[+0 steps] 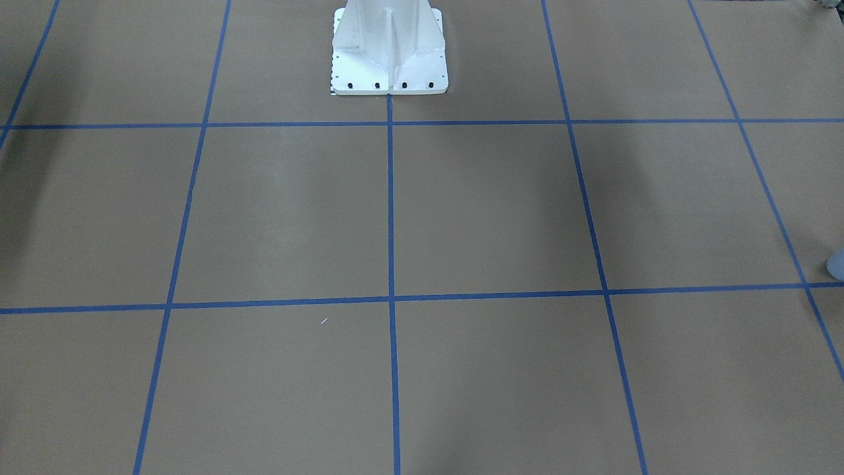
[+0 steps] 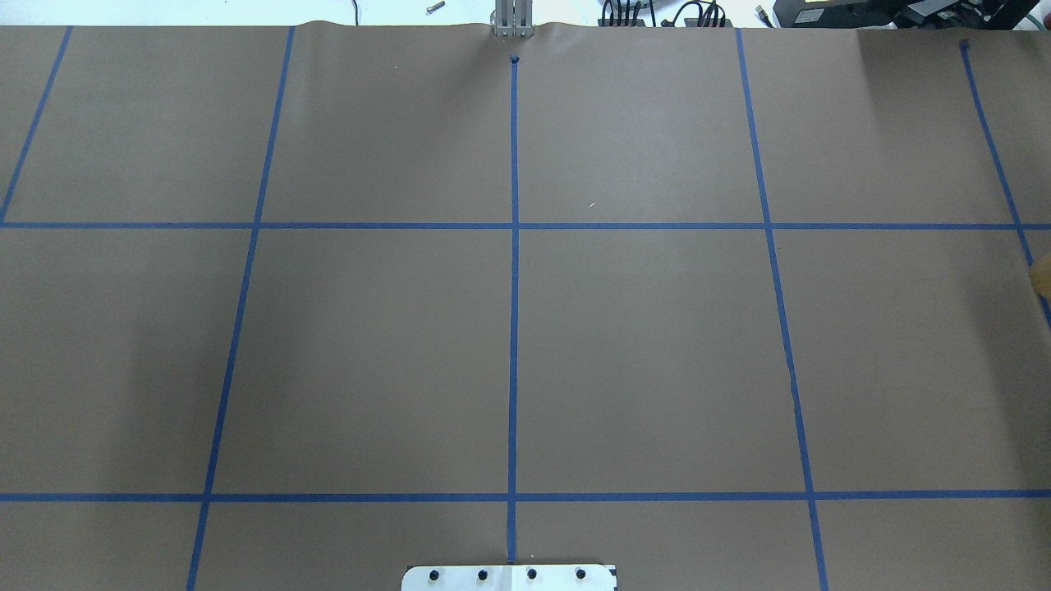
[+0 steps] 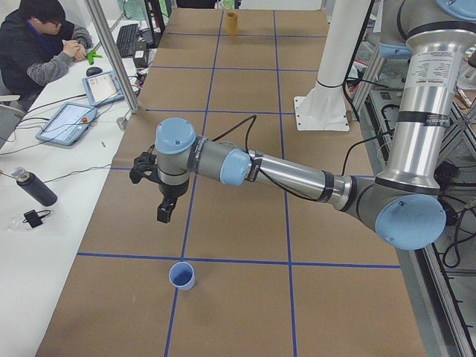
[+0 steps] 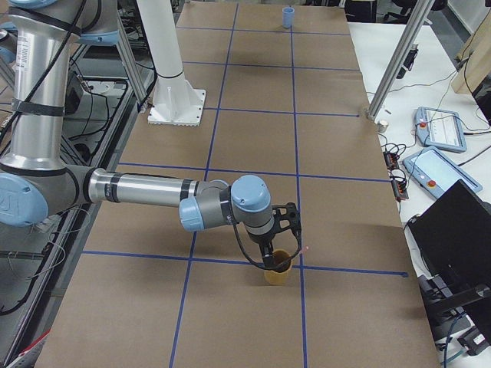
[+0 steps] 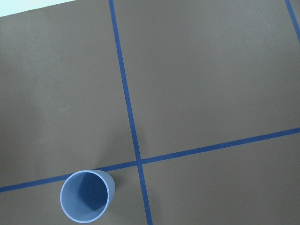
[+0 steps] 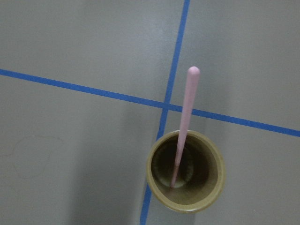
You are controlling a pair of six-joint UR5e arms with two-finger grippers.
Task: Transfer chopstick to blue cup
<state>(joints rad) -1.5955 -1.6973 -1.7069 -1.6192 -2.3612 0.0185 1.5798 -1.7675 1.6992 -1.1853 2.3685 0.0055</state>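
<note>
The pale pink chopstick (image 6: 184,117) stands leaning in an olive-yellow cup (image 6: 206,192), its top above the rim; it also shows in the exterior right view (image 4: 304,250). My right gripper (image 4: 268,257) hangs just over that cup (image 4: 278,274); I cannot tell whether it is open or shut. The light blue cup (image 5: 86,196) stands upright and empty by a tape crossing. In the exterior left view my left gripper (image 3: 164,213) hovers above and beyond the blue cup (image 3: 181,275), apart from it; I cannot tell its state. No fingers show in the wrist views.
Brown paper with a blue tape grid covers the table (image 2: 640,345). The white robot base (image 1: 389,59) stands at the middle. A person, tablets and a bottle (image 3: 33,187) are on the side bench. A metal post (image 4: 395,69) stands at the table's edge.
</note>
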